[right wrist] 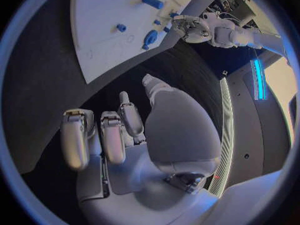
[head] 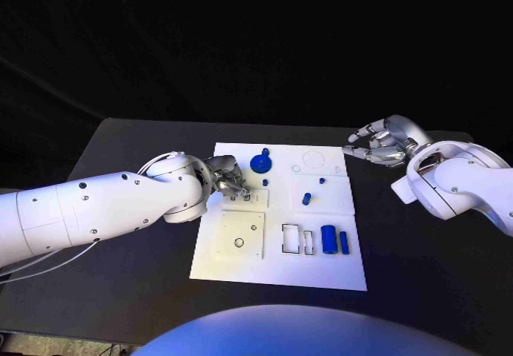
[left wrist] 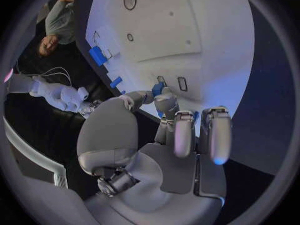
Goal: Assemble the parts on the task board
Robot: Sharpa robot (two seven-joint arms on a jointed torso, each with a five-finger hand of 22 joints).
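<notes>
The task board is seen at the centre of the head view, lying flat on the black table. On its upper part a round blue part is found, with a small blue part near the middle and two upright-lying blue blocks in the lower right of the board, beside a row of rectangular cut-outs. The left hand is placed over the board's left edge, just left of centre in the frame — in the left wrist view a small blue piece is pinched at its fingertips, close above the board's small slots. The right hand is held in the upper right, off the board's far right corner, its fingers loosely curled and apart, with nothing gripped.
</notes>
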